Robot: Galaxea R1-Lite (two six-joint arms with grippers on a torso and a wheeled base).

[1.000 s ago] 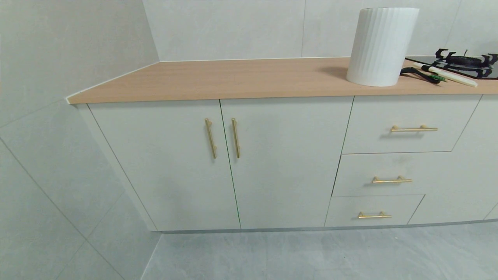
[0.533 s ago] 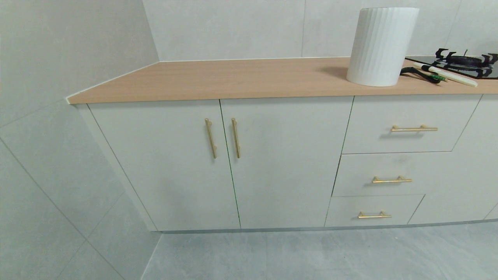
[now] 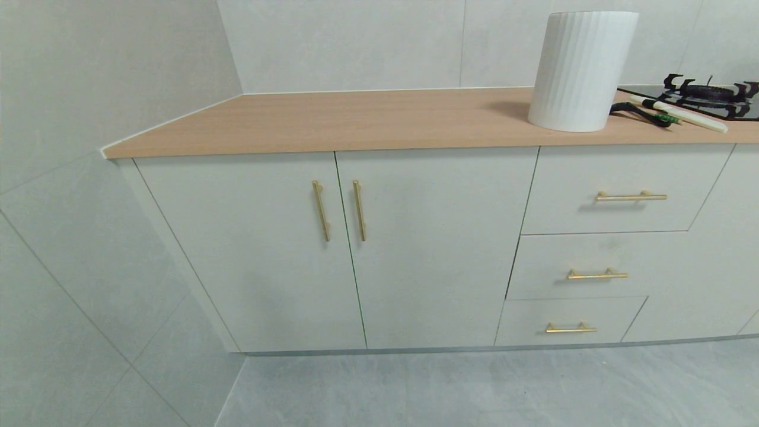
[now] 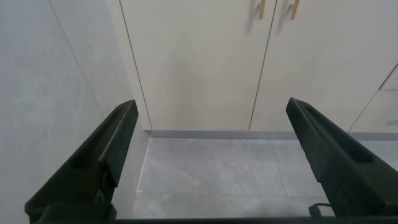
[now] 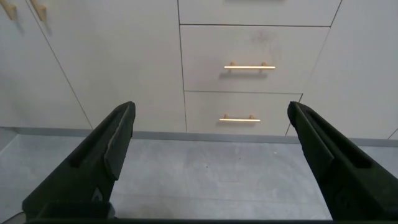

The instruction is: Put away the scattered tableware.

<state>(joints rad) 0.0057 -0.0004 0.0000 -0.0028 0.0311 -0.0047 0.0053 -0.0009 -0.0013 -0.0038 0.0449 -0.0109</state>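
Left gripper (image 4: 211, 107) hangs low over the floor (image 4: 224, 174), facing the cabinet doors (image 4: 199, 62). Its fingers (image 4: 102, 155) are spread wide apart with nothing between them. The wall (image 4: 56, 93) is just beside it on its left. Right gripper (image 5: 211, 109) is also low over the floor, facing the drawers (image 5: 255, 59). Its fingers (image 5: 102, 155) are likewise released and empty, and two gold drawer handles (image 5: 249, 66) show in the gap between them. In the head view the wooden counter (image 3: 356, 121) runs from the corner wall toward the right. A tall white ribbed cylinder (image 3: 581, 71) stands upright on it near the right end. The utensils (image 3: 682, 114), the scattered tableware, lie flat on the counter just to the right of the cylinder. One is long with a white handle, one is dark with a curved black end, and there is a bit of green in between; cannot tell what kind they are. Their far ends reach the edge of the black stove (image 3: 708, 92), whose burner grate sits behind them. Under the counter are two closed doors with upright gold handles (image 3: 321, 210) side by side. To the right of the doors is a stack of three closed drawers, each with a horizontal gold handle. Both grippers are well apart from the utensils.
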